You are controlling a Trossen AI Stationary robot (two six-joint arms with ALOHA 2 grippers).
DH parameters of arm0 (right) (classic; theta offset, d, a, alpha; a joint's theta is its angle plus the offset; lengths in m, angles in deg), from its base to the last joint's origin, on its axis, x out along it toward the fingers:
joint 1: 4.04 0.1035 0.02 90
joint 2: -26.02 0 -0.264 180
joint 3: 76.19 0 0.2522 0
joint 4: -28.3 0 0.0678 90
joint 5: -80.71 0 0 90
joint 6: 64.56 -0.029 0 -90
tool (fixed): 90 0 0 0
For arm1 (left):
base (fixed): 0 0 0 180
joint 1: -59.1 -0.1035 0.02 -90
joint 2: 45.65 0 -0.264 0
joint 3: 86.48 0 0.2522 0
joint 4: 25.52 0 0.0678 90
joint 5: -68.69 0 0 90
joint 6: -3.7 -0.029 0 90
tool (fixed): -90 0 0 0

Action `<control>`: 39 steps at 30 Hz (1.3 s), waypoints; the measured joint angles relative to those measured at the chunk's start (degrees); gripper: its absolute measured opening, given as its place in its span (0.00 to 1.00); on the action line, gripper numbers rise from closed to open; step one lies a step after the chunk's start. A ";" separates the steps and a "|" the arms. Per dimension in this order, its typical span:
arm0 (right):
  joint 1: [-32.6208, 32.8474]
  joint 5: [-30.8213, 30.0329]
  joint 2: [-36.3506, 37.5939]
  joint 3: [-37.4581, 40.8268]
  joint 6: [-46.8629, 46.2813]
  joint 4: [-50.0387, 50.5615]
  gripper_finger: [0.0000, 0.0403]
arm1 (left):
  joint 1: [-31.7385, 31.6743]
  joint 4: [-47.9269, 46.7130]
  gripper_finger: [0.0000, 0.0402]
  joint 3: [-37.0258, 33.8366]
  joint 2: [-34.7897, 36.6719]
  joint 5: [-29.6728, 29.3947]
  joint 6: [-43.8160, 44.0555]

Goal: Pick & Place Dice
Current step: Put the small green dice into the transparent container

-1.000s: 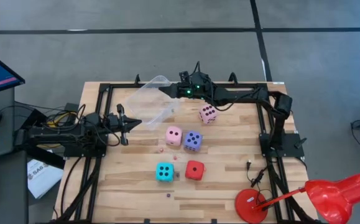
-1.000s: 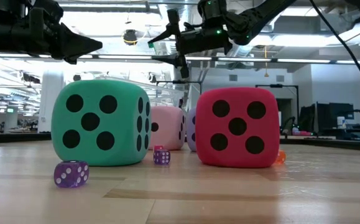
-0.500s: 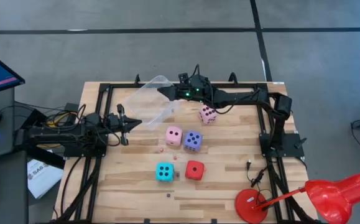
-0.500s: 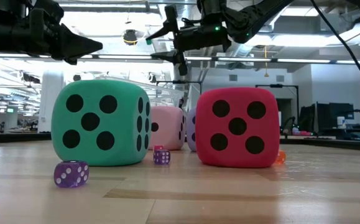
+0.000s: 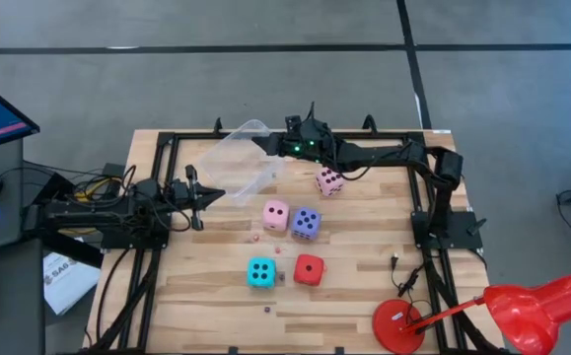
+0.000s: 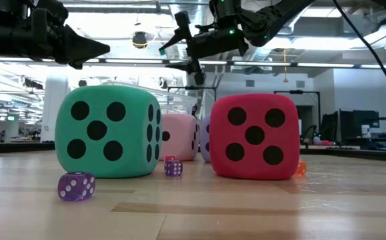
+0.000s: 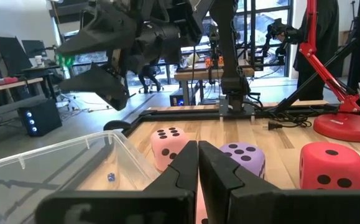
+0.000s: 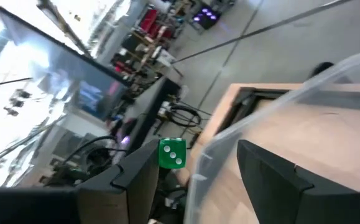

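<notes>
High view: the right gripper [image 5: 265, 148] hangs over the clear plastic tub [image 5: 238, 158] near the counter's [image 5: 364, 286] far edge, its fingers [image 8: 136, 171] apart, with a small green die [image 8: 172, 154] at one fingertip (seen in the right wrist view). The left gripper [image 5: 212, 194] waits by the left edge beside the tub, fingers [image 7: 186, 171] pressed together. Five big dice lie mid-counter: one pale pink die [image 5: 329, 180] nearest the tub, another pink die [image 5: 276, 214] behind the violet-blue die [image 5: 306, 223], and the cyan die [image 5: 260, 272] and red die [image 5: 309, 269] nearer the front edge.
</notes>
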 joint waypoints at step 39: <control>0.83 -3.68 0.02 0.00 4.05 -2.02 0.52 | -0.01 0.00 0.01 0.00 0.02 0.00 0.02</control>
